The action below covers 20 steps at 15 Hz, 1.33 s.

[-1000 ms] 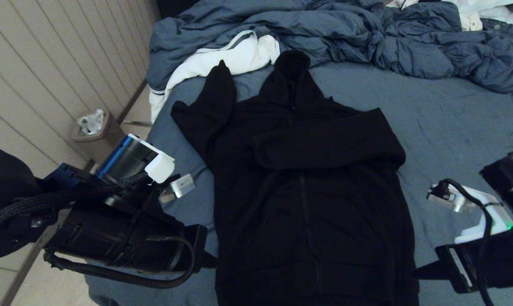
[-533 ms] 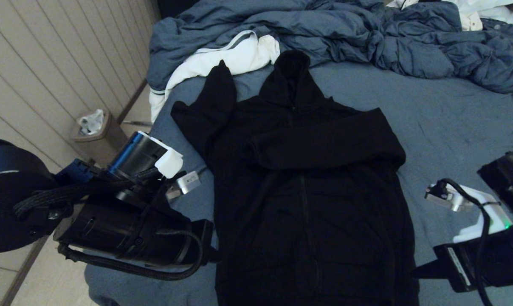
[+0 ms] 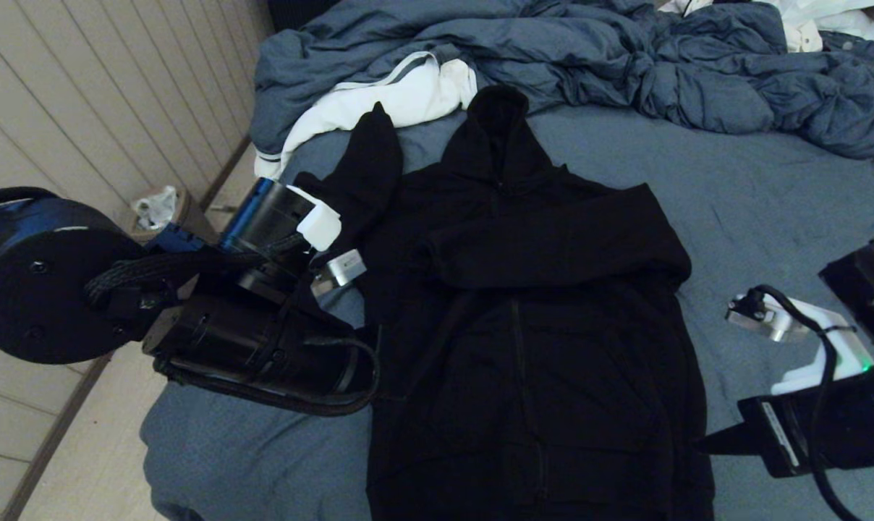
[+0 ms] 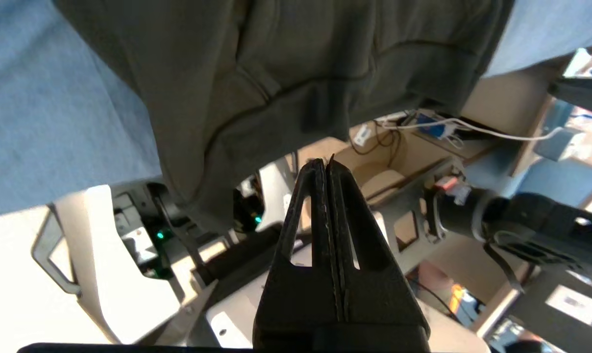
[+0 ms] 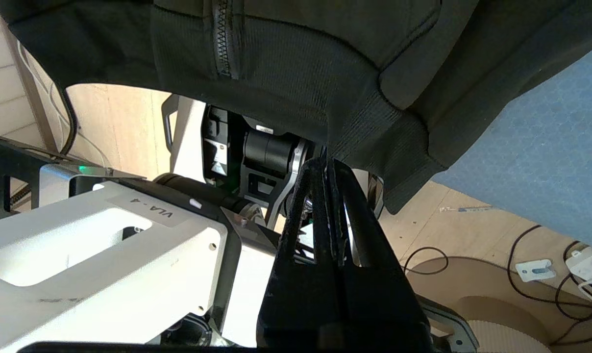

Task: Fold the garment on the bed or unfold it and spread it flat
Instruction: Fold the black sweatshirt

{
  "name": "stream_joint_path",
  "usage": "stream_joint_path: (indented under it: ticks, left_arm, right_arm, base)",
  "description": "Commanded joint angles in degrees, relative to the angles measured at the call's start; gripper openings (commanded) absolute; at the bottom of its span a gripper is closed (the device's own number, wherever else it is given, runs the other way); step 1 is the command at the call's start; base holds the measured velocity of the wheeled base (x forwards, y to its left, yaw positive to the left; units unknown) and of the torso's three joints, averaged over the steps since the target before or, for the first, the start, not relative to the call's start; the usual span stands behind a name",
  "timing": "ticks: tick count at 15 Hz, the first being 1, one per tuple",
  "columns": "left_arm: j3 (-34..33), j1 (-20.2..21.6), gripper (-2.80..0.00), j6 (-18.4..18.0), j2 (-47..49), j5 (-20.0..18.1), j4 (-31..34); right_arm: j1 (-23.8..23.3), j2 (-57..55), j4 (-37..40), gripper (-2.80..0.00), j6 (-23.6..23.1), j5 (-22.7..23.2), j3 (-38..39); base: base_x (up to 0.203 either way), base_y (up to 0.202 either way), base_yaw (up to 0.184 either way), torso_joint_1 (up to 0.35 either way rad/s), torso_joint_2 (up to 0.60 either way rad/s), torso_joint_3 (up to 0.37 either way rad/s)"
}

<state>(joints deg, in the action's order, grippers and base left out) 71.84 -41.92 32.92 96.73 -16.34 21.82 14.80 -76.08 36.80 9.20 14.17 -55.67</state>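
Note:
The black hoodie point(image 3: 524, 304) lies front up on the bed point(image 3: 755, 195), hood at the far end. One sleeve point(image 3: 553, 250) is folded across the chest, the other point(image 3: 365, 174) points away toward the white cloth. Its ribbed hem point(image 5: 296, 88) with the zipper end hangs over the bed's near edge. My left gripper point(image 4: 327, 164) is shut and empty, just off the hoodie's near left edge point(image 4: 257, 98); the left arm point(image 3: 263, 347) is raised beside that side. My right gripper point(image 3: 699, 446) point(image 5: 325, 164) is shut and empty, close under the hem's right corner.
A crumpled blue-grey duvet point(image 3: 625, 65) fills the far end of the bed. A white cloth with grey stripes point(image 3: 393, 98) lies by the far sleeve. A waste bin point(image 3: 158, 210) stands on the floor by the panelled wall at the left.
My left arm has swung forward along the hoodie's left side toward the far sleeve. The right arm and the hoodie have hardly moved.

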Motion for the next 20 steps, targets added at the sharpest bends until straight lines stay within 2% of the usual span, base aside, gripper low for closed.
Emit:
stream_joint_path:
  ticks: [1, 9, 10, 14, 20]
  left_arm:
    - [0.94, 0.0, -2.8, -0.01, 1.34, 0.61, 0.12]
    - [2.73, -0.53, -2.8, -0.14, 2.94, 0.85, 0.21]
    - [3.04, -0.53, 0.0, -0.13, 2.94, 0.94, 0.42]
    - [3.49, -0.62, 0.0, -0.05, 3.29, 1.14, 0.33]
    - [-0.38, -1.14, 0.0, -0.14, 4.33, 0.88, -0.11]
  right_arm:
    - [0.05, -0.39, -0.42, -2.8, 0.03, 0.07, 0.04]
    - [0.05, -0.65, -1.41, -2.8, 0.09, -0.1, 0.48]
    - [-0.03, -0.48, -1.47, -2.8, -0.15, -0.19, 0.65]
    - [0.05, -0.21, -1.47, -2.8, -0.55, -0.1, 0.57]
    - [-0.47, -0.29, -1.39, -2.8, -0.77, -0.02, 1.63]
  base:
    - [0.0, 0.0, 0.0, 0.0, 0.0, 0.0]
    - [0.0, 0.0, 0.0, 0.0, 0.0, 0.0]
    - [0.0, 0.0, 0.0, 0.0, 0.0, 0.0]
    - [0.0, 0.0, 0.0, 0.0, 0.0, 0.0]
    - [0.0, 0.0, 0.0, 0.0, 0.0, 0.0]
